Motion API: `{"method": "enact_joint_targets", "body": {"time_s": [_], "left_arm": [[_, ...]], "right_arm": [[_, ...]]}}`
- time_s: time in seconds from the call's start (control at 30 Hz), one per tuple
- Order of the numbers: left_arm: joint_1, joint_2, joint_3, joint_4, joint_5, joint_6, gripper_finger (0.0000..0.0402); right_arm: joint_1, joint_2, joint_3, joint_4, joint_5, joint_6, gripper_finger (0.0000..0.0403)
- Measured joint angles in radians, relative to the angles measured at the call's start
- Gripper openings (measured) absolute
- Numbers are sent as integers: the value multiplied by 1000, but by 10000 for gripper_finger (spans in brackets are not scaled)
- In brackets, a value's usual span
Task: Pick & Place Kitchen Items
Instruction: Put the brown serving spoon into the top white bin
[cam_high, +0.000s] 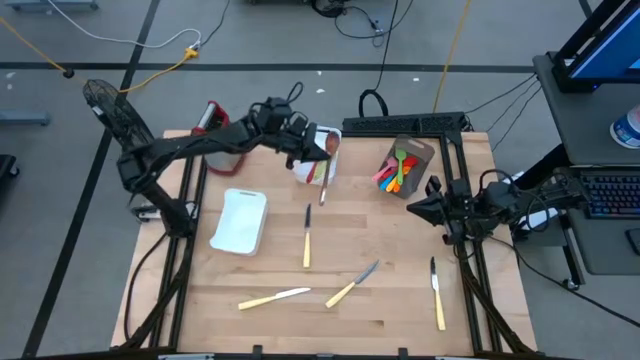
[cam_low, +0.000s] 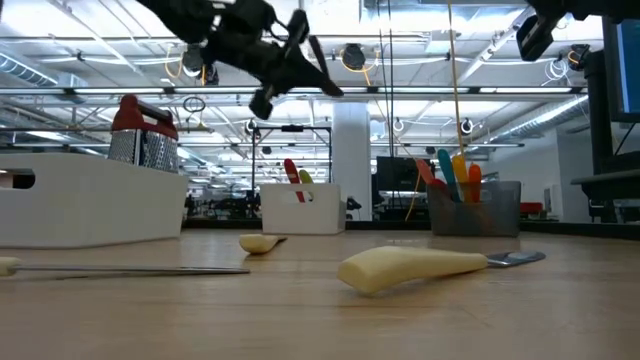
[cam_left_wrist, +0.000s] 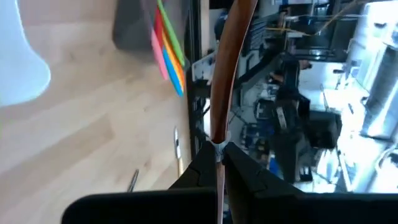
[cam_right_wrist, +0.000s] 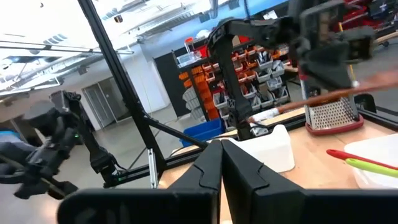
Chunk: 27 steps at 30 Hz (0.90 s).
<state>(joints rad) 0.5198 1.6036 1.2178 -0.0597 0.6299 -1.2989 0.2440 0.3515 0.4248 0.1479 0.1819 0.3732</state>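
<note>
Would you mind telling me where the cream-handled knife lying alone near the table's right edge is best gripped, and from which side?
Grip the knife across its cream handle, coming straight down from above. It lies flat, apart from the other utensils, and the handle is the thicker end. The right gripper, shut and empty, waits nearest.

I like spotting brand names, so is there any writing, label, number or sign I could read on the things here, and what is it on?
None can be read.
The white tub carries a small red mark, too small to read.
The grater, the knives and the holder show no writing.
The shelf bins in the room behind are too blurred for any labels.
</note>
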Motion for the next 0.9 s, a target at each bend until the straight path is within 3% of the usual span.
{"method": "enact_joint_targets", "body": {"time_s": [0.2,0.47,0.9], "left_arm": [[91,118,-1,73,99,-99,0],[166,190,-1,89,134,-159,0],[216,239,0,47,72,-308,0]], "right_arm": [[0,0,0,-2,0,7,4],[0,3,0,-2,4,-3,4],[0,3,0,-1,9,-30,4]]}}
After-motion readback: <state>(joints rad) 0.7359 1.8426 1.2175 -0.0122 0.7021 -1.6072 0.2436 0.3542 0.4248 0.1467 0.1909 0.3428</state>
